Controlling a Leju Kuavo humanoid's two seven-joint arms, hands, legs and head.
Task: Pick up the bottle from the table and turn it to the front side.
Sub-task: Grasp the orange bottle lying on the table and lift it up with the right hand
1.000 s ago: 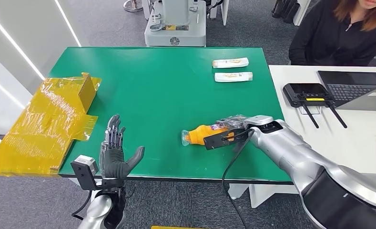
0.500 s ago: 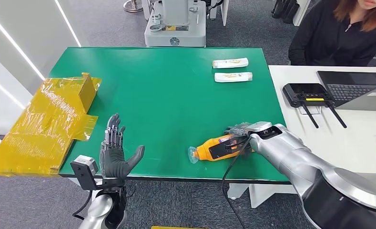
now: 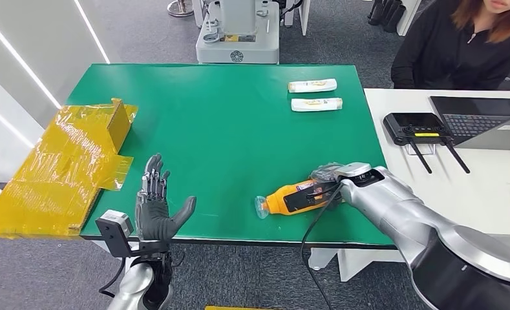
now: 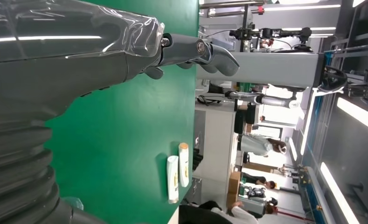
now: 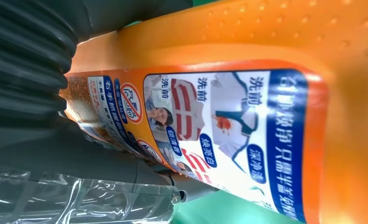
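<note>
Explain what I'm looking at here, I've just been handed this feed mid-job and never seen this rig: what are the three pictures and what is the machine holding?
This is a two-armed humanoid robot. The wide picture is from its head, looking down at a green table. The other two come from cameras at each wrist and are turned sideways. The right hand grips an orange bottle lying on its side near the table's front edge; the right wrist view shows its printed label close up. The left hand hangs open by the front edge, holding nothing. Two white tubes lie at the far side, a yellow box sits at the left edge. A person sits at the neighbouring desk.
</note>
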